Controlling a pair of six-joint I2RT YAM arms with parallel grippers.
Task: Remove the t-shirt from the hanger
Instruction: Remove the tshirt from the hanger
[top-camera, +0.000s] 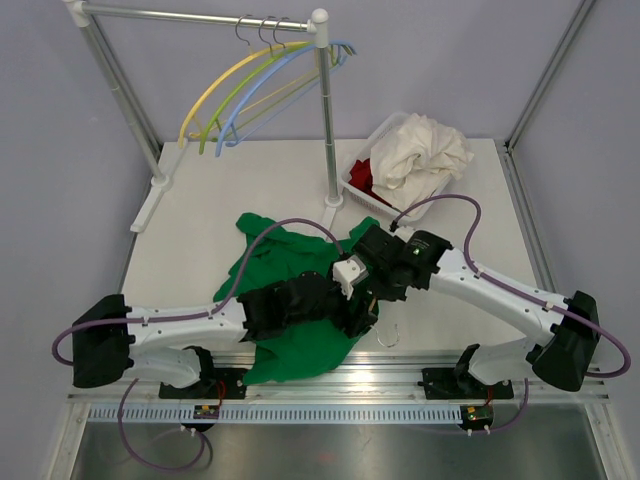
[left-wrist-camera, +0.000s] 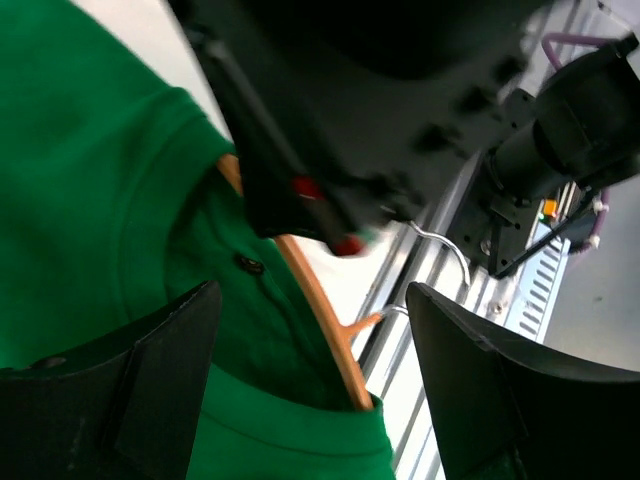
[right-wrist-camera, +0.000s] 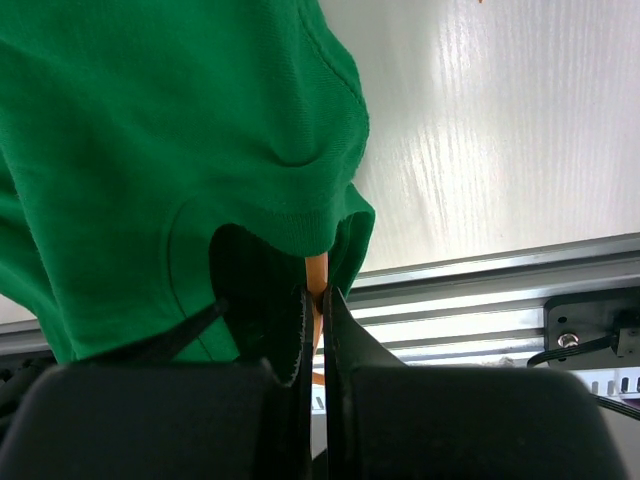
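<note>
One hanger (left-wrist-camera: 340, 352) — right hand (right-wrist-camera: 316, 300) pinching it, left hand (left-wrist-camera: 312, 295) wide over t-shirt (left-wrist-camera: 90, 180).

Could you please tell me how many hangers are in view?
4. Three hang on the rail at the back: a yellow hanger, a green hanger and a blue hanger. The orange hanger sits inside the t-shirt, pinched by the right gripper. Others may be hidden.

White desk (top-camera: 260, 185), evenly lit. Pale grey walls (top-camera: 450, 50) behind. Metal clothes rail (top-camera: 190, 14) far left; aluminium track (top-camera: 350, 380) along near edge.
</note>
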